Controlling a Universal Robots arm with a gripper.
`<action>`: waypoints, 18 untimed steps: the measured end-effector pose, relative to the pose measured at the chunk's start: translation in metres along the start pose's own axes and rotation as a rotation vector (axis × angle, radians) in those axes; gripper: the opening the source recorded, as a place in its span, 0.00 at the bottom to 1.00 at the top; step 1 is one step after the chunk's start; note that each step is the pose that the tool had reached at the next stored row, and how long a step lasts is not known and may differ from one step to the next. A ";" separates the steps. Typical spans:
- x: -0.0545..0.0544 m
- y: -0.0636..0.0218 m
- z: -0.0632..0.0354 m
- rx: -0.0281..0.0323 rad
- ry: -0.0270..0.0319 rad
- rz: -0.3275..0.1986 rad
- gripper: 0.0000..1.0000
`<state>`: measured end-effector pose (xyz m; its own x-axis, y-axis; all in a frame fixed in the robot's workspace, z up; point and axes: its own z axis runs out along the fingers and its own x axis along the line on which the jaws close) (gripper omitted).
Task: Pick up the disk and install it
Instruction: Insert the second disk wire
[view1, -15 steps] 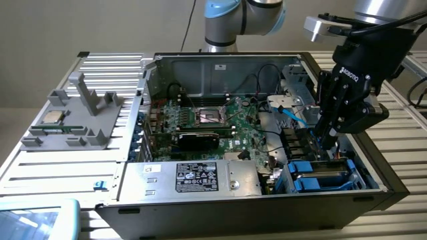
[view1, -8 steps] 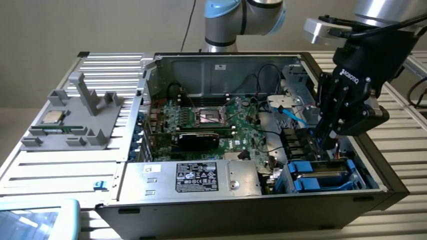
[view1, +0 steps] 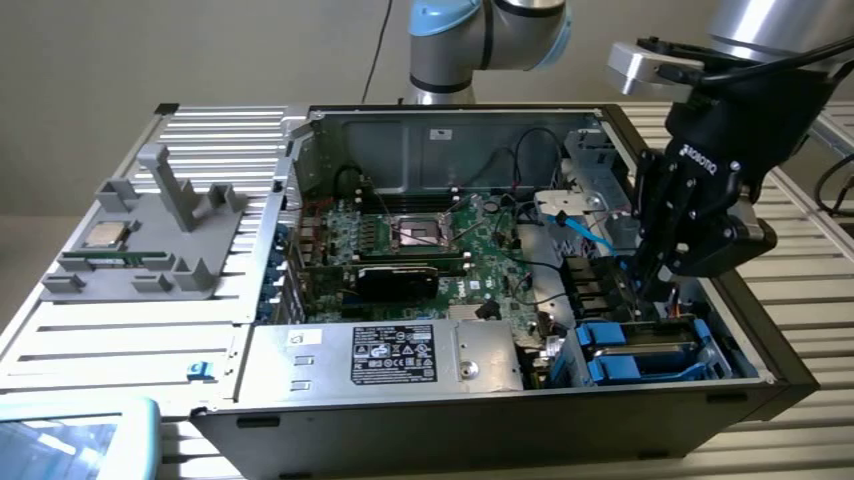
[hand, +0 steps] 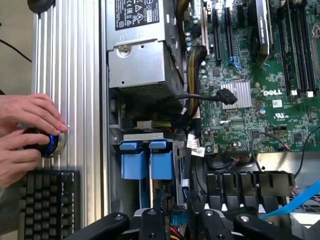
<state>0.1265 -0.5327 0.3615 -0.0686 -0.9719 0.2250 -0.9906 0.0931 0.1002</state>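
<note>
Nearest us in the exterior view, at the front corner of the open computer case (view1: 534, 425) on that view's right, the drive bay shows blue carriers with a dark gap and a thin metal strip between them. The end effector (view1: 651, 295) reaches down into the case just behind it, very near or touching; it is part open. From the wrist, two blue carrier fronts (hand: 149, 164) sit side by side ahead of the end effector (hand: 175, 222). We judge the pick-up step to be in hand, with the install still to come. Seating the disk calls for a straight push along the bay, kept clear of the light-blue cable (view1: 587, 232) and black cables close by.

Beside the bay, the silver box (view1: 400, 357) carries a black label whose print we cannot read. Further in, the green motherboard (hand: 250, 107) reads "DELL" in white. The end effector's black body reads "ROBOTIQ". On the bench (view1: 127, 340), well apart, a grey fixture (view1: 147, 240) holds a small square silver chip (view1: 103, 236). The wrist view also shows a person's hands (hand: 25, 137) on a blue-ringed knob (hand: 50, 142) beside a keyboard (hand: 47, 202).
</note>
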 end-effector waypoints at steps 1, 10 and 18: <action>0.001 -0.0001 0.0001 -0.0003 -0.0034 0.000 0.31; 0.001 0.0000 0.0012 -0.0031 -0.0209 0.005 0.31; 0.001 0.0000 0.0015 -0.0044 -0.0266 0.009 0.16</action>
<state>0.1263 -0.5337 0.3603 -0.0802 -0.9765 0.2000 -0.9894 0.1023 0.1026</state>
